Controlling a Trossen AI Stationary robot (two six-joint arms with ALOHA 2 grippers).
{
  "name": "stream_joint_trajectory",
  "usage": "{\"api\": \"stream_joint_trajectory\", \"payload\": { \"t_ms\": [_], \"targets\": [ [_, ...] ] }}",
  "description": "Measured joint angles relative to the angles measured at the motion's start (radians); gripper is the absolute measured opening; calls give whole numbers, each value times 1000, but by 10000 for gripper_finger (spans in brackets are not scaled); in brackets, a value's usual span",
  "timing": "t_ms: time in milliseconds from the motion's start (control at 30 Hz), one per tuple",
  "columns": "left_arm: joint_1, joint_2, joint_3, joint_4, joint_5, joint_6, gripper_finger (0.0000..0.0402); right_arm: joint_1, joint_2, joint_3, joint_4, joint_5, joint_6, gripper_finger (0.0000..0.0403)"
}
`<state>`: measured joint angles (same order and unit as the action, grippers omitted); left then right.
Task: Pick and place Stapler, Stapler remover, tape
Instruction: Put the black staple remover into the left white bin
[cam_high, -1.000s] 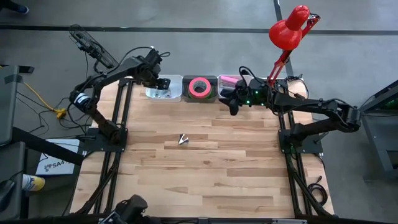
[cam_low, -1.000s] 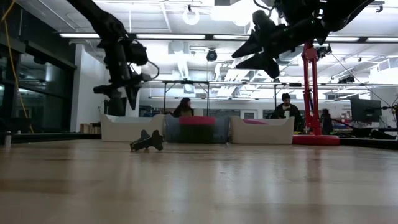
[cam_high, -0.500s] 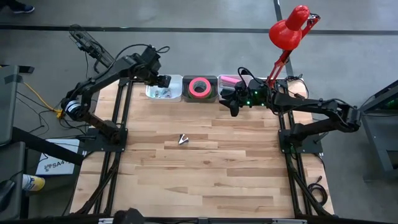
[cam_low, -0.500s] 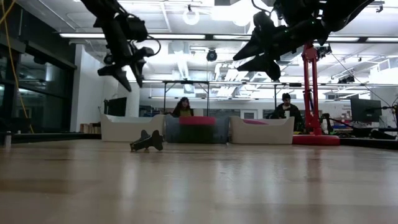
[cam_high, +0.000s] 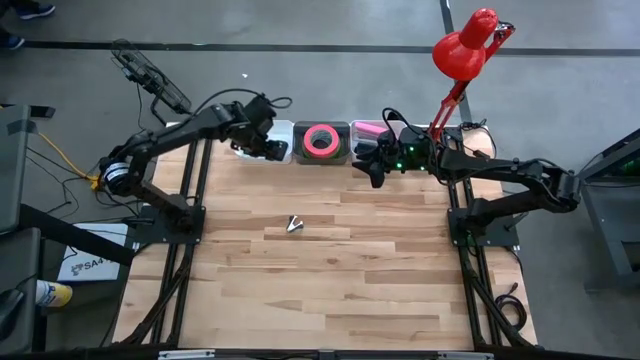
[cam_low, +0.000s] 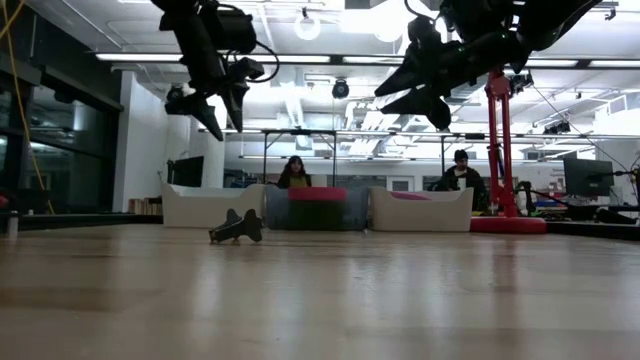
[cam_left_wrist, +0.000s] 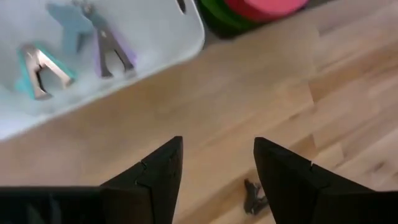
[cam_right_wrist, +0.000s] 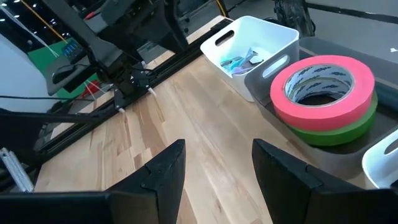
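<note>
Wooden plank desk (cam_high: 330, 270) carries three bins in a row along its 12 o'clock edge, judged to be sorted drop-off spots, one per item type.

White bin (cam_high: 275, 150) at about 11 o'clock holds several small staple removers (cam_left_wrist: 37, 65), teal and purple, lying loose; looks like the remover station. Grey bin (cam_high: 322, 158) in the middle, touching the white one, holds the tape (cam_right_wrist: 326, 84): pink roll stacked on a green roll; a third roll can't be confirmed. Another white bin (cam_right_wrist: 388, 165) sits just right of it at 1 o'clock with something pink inside, too hidden to name. No stapler clearly visible.

One dark stapler remover (cam_high: 294, 224) lies alone on the bare desk near centre, well apart from the bins; likely the next pick, not yet placed.

Left hand (cam_high: 272, 148) hangs high above the front rim of the remover bin, tilted toward the desk centre. Fingers about half open, nothing between them, touching nothing; the lone remover shows between them farther off in its wrist view.

Right hand (cam_high: 374, 165) hovers raised at the 1 o'clock bin's front edge, pointed toward the tape bin. Fingers about half open too, empty, no contact. Judged waiting.

Red lamp (cam_high: 466, 45) stands off the desk's 1 o'clock corner.
</note>
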<state>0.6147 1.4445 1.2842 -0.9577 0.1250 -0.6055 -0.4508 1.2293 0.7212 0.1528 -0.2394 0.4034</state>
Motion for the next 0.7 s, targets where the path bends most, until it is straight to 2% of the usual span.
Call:
{"api": "stream_joint_trajectory", "payload": {
  "t_ms": [400, 700],
  "targets": [
    [-148, 0, 0, -14, 15, -136, 195, 0, 0, 0, -30, -37, 0, 177],
    [-283, 9, -1, -13, -86, -239, 196, 0, 0, 0, -77, -54, -2, 177]
  ]
}}
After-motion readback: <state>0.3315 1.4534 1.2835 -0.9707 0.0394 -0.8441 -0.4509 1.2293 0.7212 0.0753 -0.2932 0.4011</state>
